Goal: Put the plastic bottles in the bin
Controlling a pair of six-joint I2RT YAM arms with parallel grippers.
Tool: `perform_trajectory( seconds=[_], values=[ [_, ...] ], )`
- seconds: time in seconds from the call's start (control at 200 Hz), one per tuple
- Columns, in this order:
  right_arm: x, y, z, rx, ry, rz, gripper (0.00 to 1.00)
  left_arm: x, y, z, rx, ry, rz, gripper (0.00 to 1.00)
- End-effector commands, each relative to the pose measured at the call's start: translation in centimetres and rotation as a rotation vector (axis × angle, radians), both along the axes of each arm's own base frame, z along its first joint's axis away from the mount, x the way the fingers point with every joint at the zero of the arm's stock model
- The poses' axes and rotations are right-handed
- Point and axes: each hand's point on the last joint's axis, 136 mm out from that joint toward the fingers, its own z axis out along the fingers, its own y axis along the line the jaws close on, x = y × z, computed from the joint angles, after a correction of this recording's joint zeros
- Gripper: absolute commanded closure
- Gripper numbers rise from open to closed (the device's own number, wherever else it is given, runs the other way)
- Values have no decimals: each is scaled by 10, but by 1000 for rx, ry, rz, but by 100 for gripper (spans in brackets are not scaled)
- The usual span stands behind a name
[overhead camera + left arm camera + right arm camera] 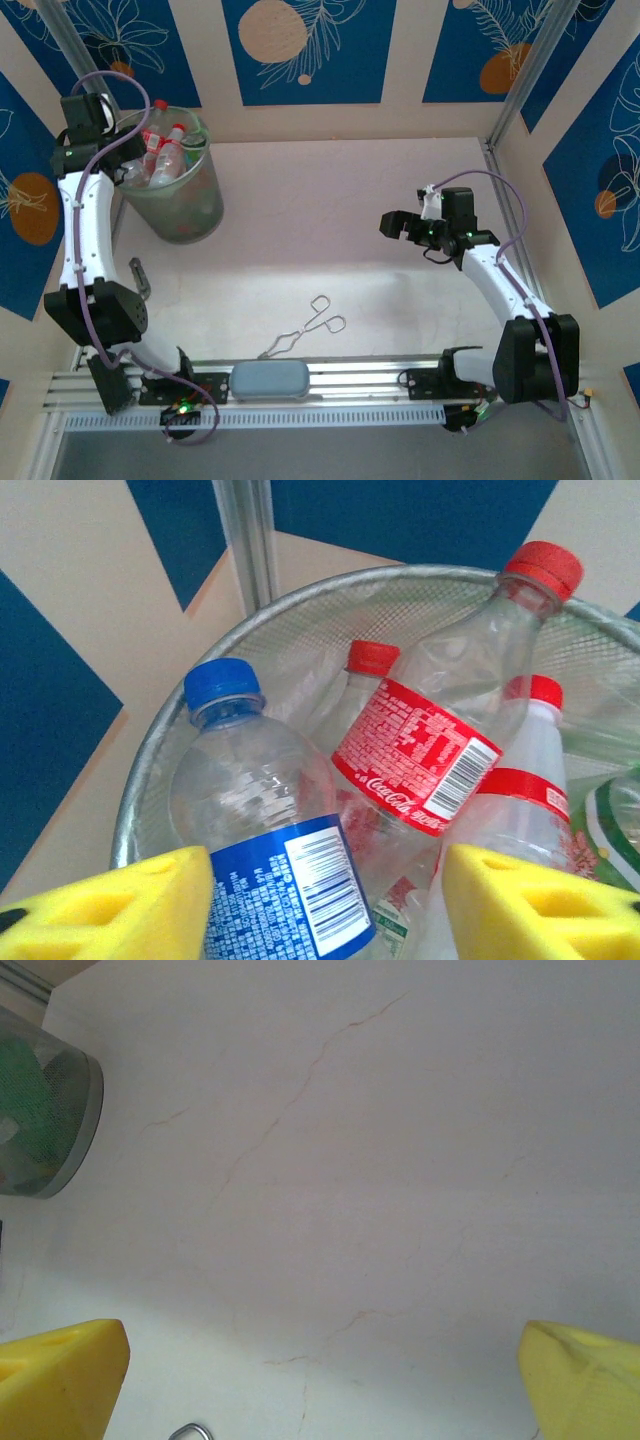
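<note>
The left claw (pixel 328 872) is held directly above the bin (pixel 300 598), with its jaws apart and clamped on nothing. A gap is seen between one finger and the blue-labelled bottle (pixel 270 850), which lies just below, inside the bin. Red-capped bottles (pixel 430 750) are packed beside it, and one neck reaches above the bin's rim. The step is judged to be release and withdrawal. The jaws are best kept spread and the claw raised straight up from the bin, so that no cap is snagged. The right claw (pixel 322 1348) is spread wide and empty, well to the right of the bin. Tongs (pixel 305 333) and a pad (pixel 268 381) are seen nearer than the bin. All bottles in sight are inside the bin.
</note>
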Motion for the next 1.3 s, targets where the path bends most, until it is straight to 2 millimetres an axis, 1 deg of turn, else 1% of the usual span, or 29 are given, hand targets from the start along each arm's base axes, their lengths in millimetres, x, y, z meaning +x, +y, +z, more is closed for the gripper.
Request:
perform_trajectory(
  seconds=[0.0,0.135,0.24,0.305,0.355,0.525,0.615,0.725,0.785,0.9,0.935,1.01,1.015,1.075,1.095,1.105,1.135,1.14,1.145,1.215,1.295],
  values=[
    [-5,4,-4,8,10,20,0,-4,12,-15,23,32,47,42],
    [-4,2,-2,2,5,18,0,-2,11,-35,1,63,44,44],
    [-4,3,-2,6,6,20,0,4,3,-44,-39,65,17,46],
    [-4,3,-1,8,7,19,0,7,-2,-46,-68,62,-4,46],
    [-4,3,0,8,6,19,0,7,-5,-40,-76,41,-10,45],
    [-3,3,2,5,4,17,0,-2,-7,-4,-47,-38,-17,30],
    [0,5,5,5,-2,20,0,-10,-9,11,-18,-54,-33,21],
    [3,6,7,0,-8,22,0,-26,-13,27,18,-85,-51,15],
    [5,6,10,-8,-15,22,0,-36,-19,32,36,-91,-67,13],
    [9,3,18,-29,-39,14,0,-61,-46,36,100,-87,-112,8],
    [10,2,20,-36,-49,8,0,-69,-56,34,114,-90,-127,7],
    [13,-3,26,-59,-79,-15,1,-86,-84,20,121,-97,-179,5],
    [14,-3,27,-61,-81,-16,1,-88,-85,22,122,-106,-181,5],
    [16,-10,30,-97,-103,-44,1,-104,-105,7,124,-133,-223,0],
    [18,-14,31,-116,-110,-59,1,-110,-110,3,124,-151,-227,0],
    [18,-15,31,-124,-113,-66,1,-113,-112,4,124,-168,-228,0],
    [20,-21,31,-154,-121,-86,1,-121,-116,-5,116,-190,-227,0],
    [20,-22,31,-158,-121,-89,1,-122,-116,-4,114,-199,-224,0],
    [20,-22,31,-162,-123,-92,1,-122,-117,-8,113,-196,-225,0],
    [23,-36,29,-233,-138,-141,1,-138,-118,-28,87,-232,-205,0],
    [25,-52,27,-302,-163,-201,1,-151,-118,-62,78,-197,-191,0]
  ],
)
